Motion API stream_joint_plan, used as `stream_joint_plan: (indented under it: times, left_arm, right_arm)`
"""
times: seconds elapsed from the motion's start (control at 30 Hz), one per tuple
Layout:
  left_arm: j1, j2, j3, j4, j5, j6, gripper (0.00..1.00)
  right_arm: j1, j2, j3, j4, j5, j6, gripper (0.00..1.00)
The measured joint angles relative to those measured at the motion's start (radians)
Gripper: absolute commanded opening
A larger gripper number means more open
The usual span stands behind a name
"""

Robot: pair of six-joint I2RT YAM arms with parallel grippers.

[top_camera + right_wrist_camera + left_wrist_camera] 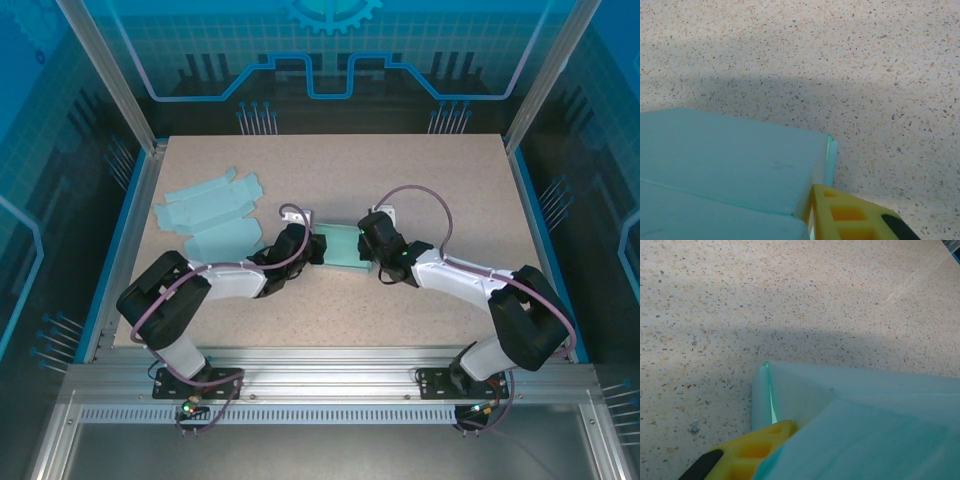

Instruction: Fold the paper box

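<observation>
Contact at both ends: left fingers [752, 450] touch the left end of the paper box [338, 248], right fingers [850, 215] its right end, mid-frame on the worktop [420, 180]. Pinching or spread, I cannot tell. Upper left, flat box blanks [208, 208].

My rig's robotics lab cell: a speckled bench [420, 170] boxed in by aluminium rails [330, 385] and blue printed panels [400, 50].
</observation>
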Motion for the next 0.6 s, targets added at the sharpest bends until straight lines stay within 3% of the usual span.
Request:
stream_joint_plan:
  times: [0.43, 0.6]
  left_arm:
    - [-0.022, 0.0, -0.071, 0.054, -0.009, -0.003, 0.19]
    - [-0.026, 0.001, -0.098, 0.069, -0.009, -0.003, 0.32]
  right_arm:
    - [0.022, 0.006, -0.078, 0.046, -0.01, 0.053, 0.17]
    - [0.023, 0.014, -0.096, 0.05, -0.009, 0.059, 0.17]
